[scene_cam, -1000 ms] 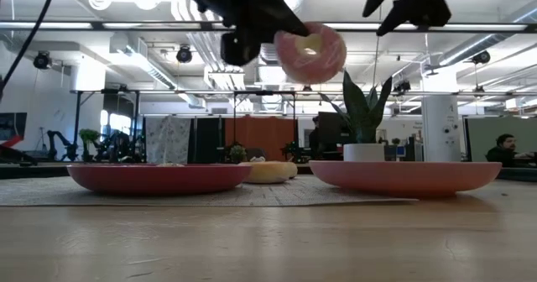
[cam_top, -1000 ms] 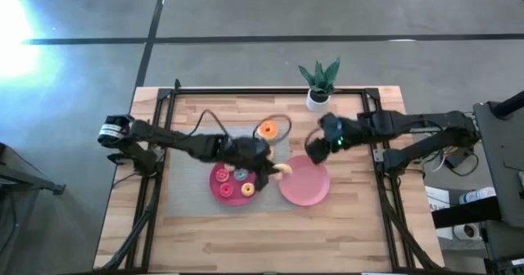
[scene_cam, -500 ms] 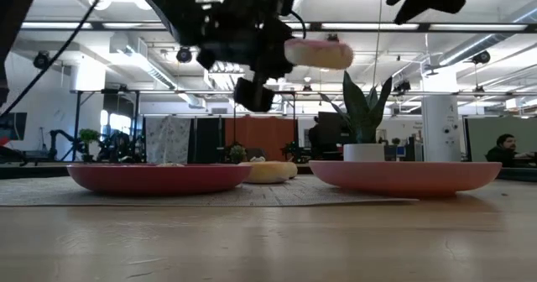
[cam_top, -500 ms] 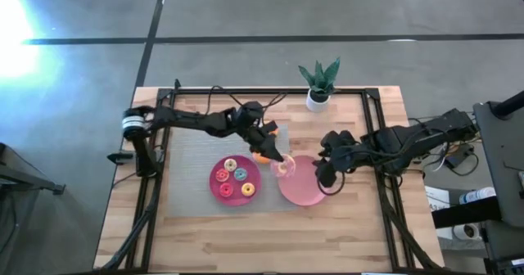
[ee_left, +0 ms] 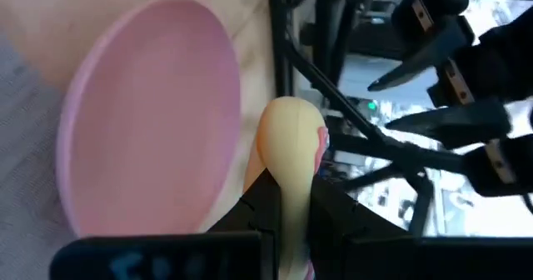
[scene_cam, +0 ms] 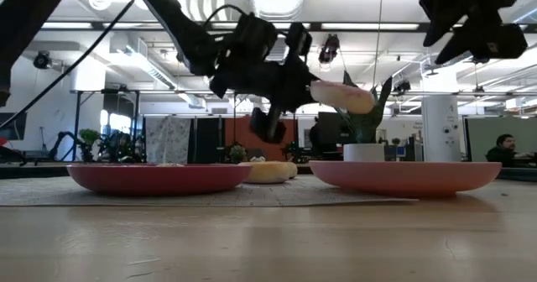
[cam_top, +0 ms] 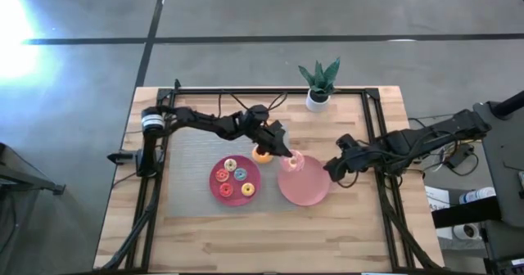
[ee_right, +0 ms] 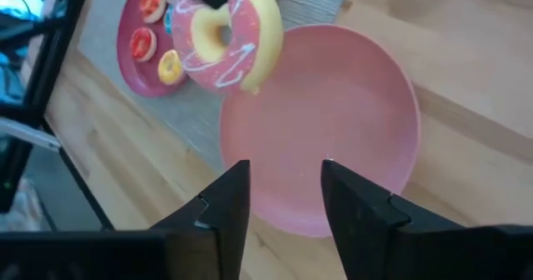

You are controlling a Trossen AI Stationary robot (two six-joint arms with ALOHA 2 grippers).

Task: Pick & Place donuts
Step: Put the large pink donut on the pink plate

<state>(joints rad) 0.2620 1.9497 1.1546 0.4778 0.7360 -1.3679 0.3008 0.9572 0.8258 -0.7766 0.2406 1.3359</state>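
A large donut with pink icing and white drizzle (cam_top: 292, 162) hangs in my left gripper (cam_top: 284, 152) above the pale pink plate (cam_top: 309, 189). The low view shows the donut (scene_cam: 341, 97) lying nearly level, clear of the pink plate (scene_cam: 407, 174). The magenta plate (cam_top: 219, 187) rests on the grey mat and carries several small donuts (cam_top: 232, 164). An orange donut (cam_top: 263, 153) lies on the mat between the two plates. My right gripper (cam_top: 334, 170) is open and hovers at the pink plate's right edge. My left gripper pinches the pink-iced donut by its rim (ee_left: 287, 176), with one finger (ee_left: 260, 203) on each flat face. The fingers slant in from the table's left and far side. The donut is lifted clear above the pink plate, and most of the ring sticks out past the fingertips.
A potted plant (cam_top: 318, 83) stands at the table's far edge, behind the plates. A grey mat (cam_top: 192, 156) lies under the magenta plate. Black frame rails (cam_top: 378, 156) run along the table's left and right sides. Bare wood (cam_top: 270, 234) stretches along the near edge.
My left gripper carried the pink donut from beside the magenta plate toward the right, over the pink plate, and lowered it. The donut tipped from standing face-on to nearly level. My right gripper moved toward the table's near and right side, to the pink plate's right edge.
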